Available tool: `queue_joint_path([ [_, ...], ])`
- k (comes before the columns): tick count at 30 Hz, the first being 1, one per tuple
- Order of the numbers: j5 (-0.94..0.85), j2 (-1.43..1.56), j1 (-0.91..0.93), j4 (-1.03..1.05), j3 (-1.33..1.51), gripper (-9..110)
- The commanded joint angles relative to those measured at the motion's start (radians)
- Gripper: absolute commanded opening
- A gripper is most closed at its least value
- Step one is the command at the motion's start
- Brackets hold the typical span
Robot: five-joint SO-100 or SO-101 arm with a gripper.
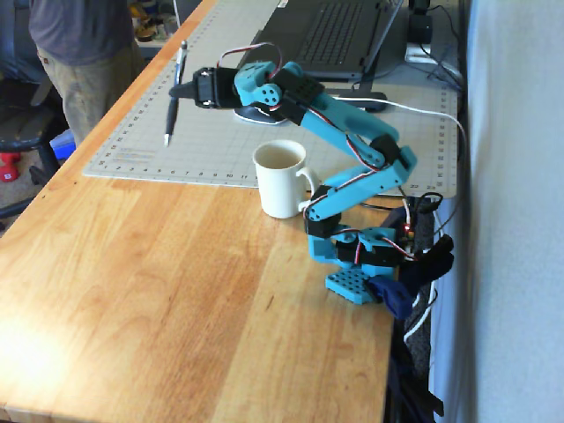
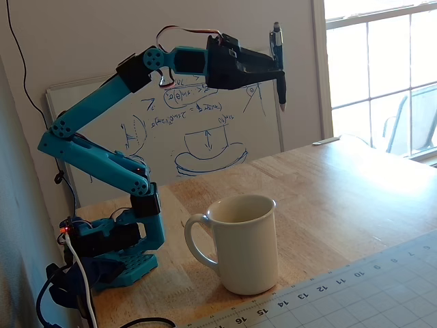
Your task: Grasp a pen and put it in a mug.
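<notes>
**Surfaces and Finishes**

The table (image 1: 167,291) is varnished wood with a soft sheen. The mug (image 2: 244,242) looks like glossy cream ceramic. The arm (image 2: 95,160) is matt blue and black plastic. At the upper center of a fixed view, the cutting mat (image 1: 220,132) appears smooth, matt grey.

One fixed view looks down from high beyond the mug (image 1: 282,179); the other sits low, close beside it (image 2: 242,242).

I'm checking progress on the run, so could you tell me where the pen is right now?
The pen hangs nearly upright in the gripper, in the air above the bare wood table, left of the white mug in this fixed view.
</notes>
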Motion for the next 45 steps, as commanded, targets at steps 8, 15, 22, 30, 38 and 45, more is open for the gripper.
queue_joint_path([
  [8,-0.373,0.341,0.221,-0.014,0.181,2],
  [15,-0.374,0.535,0.328,-0.014,0.334,2],
  [22,-0.374,0.718,0.462,-0.014,0.503,2],
  [30,-0.374,0.815,0.572,-0.014,0.630,2],
  [38,-0.373,0.831,0.594,-0.014,0.741,2],
  [45,-0.373,0.827,0.588,-0.014,0.816,2],
])
